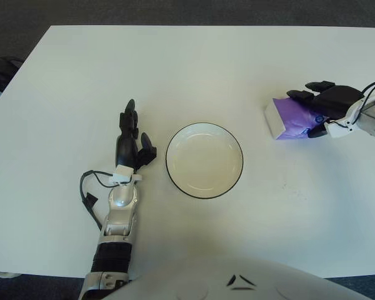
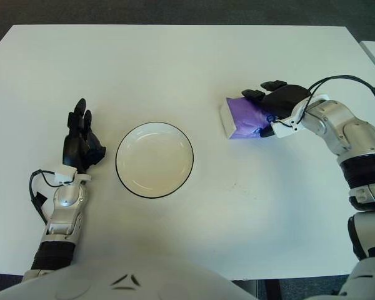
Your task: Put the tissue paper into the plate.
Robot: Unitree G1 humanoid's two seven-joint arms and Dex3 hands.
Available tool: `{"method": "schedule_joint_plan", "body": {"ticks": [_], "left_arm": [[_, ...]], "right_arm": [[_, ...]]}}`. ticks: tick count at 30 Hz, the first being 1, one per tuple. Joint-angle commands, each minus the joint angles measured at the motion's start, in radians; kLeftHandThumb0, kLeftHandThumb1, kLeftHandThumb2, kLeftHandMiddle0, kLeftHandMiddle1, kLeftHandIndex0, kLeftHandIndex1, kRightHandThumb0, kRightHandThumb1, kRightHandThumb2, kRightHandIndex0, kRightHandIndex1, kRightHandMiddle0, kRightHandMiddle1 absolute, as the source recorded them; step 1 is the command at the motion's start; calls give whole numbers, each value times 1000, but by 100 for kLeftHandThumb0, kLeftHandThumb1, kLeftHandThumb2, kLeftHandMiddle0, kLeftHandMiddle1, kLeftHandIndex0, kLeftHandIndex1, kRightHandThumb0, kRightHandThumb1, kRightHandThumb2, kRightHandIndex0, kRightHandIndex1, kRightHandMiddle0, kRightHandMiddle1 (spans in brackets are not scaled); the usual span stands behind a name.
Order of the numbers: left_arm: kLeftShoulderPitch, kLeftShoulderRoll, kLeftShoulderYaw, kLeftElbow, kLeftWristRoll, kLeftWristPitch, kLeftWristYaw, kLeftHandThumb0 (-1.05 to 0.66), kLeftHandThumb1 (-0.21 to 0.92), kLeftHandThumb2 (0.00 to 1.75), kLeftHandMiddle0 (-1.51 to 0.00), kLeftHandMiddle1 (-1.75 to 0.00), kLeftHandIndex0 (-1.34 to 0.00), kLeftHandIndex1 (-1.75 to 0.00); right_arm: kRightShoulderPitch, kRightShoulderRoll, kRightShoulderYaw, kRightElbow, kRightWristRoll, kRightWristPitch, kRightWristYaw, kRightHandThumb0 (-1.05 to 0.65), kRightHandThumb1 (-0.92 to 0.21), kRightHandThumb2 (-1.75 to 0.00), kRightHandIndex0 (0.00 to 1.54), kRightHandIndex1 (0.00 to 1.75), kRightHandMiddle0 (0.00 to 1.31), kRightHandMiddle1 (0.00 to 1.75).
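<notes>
The robot's left hand (image 1: 129, 139) shows at the near left on the flat white table (image 1: 194, 69), forearm running from the near edge toward the far side, its black fingers extended and relaxed, holding nothing. Just to its right, apart from it, sits the round white plate with a thin black rim (image 1: 204, 160), with nothing in it. Farther back on the right, the right hand (image 2: 280, 104) reaches in from the right edge, elbow bent and forearm angled toward the centre. Its black fingers are extended along the far side of the purple-and-white pack of tissue paper (image 2: 242, 118), thumb on the near side. The pack is well apart from the plate, to its far right.
</notes>
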Motion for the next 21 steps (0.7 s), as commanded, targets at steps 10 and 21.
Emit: {"method": "schedule_joint_plan", "body": {"ticks": [10,21], "left_arm": [[50,-7,-2,64,11,60,8,-78,92,103,-21,-1,0,-40],[56,-12,5,63,10,53,17,-78,92,103,-22,-1,0,-43]], "right_arm": [[22,222,62,304,-55,61,-418,-58,-45,-101,79,165,50,171],[-26,260,66,472,21,-2,-549,-53,-16,-150,119,174,73,175]]}}
